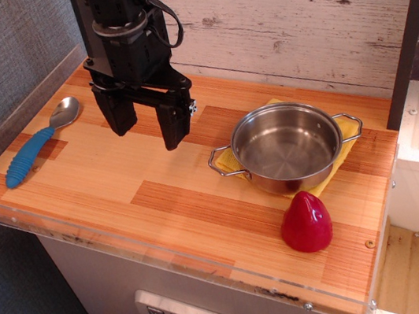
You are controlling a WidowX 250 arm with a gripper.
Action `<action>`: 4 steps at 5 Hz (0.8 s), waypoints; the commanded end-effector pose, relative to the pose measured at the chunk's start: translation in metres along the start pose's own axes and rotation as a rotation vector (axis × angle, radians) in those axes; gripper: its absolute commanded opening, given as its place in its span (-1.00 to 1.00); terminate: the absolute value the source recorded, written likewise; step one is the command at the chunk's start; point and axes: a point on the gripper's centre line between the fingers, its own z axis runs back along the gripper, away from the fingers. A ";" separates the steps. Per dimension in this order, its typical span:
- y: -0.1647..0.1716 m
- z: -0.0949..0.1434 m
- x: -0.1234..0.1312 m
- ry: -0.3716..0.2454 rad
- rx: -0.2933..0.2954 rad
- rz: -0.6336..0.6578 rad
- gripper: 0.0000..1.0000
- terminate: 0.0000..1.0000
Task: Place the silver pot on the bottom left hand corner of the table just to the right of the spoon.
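Note:
The silver pot (286,146) stands upright and empty on a yellow cloth (339,157) at the right of the wooden table (161,204). The spoon (38,143), with a silver bowl and ribbed blue handle, lies at the table's left end. My gripper (146,127) is open and empty, its two black fingers pointing down just above the table between the spoon and the pot, nearer the back wall. It is well left of the pot and touches nothing.
A red rounded object (306,221) sits near the front right edge, just in front of the pot. A clear plastic rim (152,250) runs along the table's edges. A plank wall (291,16) stands behind.

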 end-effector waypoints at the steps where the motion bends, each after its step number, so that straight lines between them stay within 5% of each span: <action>1: 0.000 0.000 0.000 0.000 0.000 0.000 1.00 -1.00; 4: -0.060 -0.005 0.055 -0.074 -0.007 -0.115 1.00 -1.00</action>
